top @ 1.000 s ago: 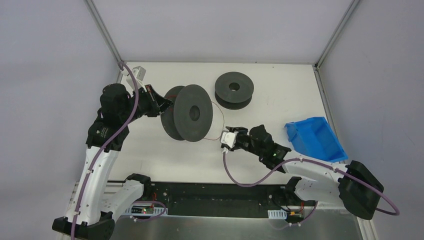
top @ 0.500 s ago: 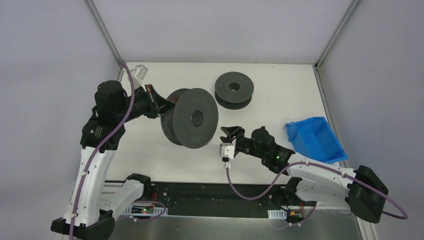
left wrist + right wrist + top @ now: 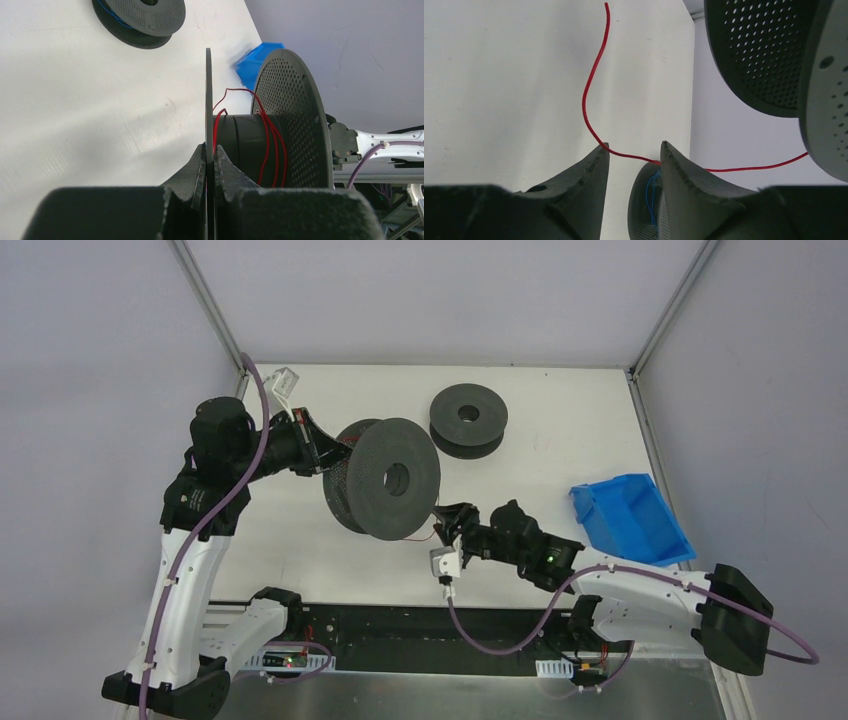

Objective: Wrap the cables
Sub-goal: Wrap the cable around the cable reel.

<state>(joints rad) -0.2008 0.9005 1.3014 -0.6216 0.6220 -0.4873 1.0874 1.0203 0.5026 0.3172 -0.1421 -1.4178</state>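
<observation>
A dark grey spool point(image 3: 390, 480) hangs tilted above the table, and my left gripper point(image 3: 325, 452) is shut on its thin near flange point(image 3: 208, 100). A thin red cable point(image 3: 267, 145) loops a few times round the spool's core. Its loose end point(image 3: 585, 100) trails off and runs across the tips of my right gripper point(image 3: 632, 145). That gripper is open; the cable touches one fingertip point(image 3: 603, 148) and passes behind the other. From above, my right gripper point(image 3: 447, 522) sits just below and right of the held spool.
A second dark grey spool point(image 3: 468, 418) lies flat at the back of the table, with a blue cable point(image 3: 651, 195) on it. A blue bin point(image 3: 630, 515) stands at the right edge. Purple arm cords hang along both arms.
The left arm has turned the spool and shifted it slightly right. My right gripper has opened a little wider and moved left and nearer, under the spool's edge.
</observation>
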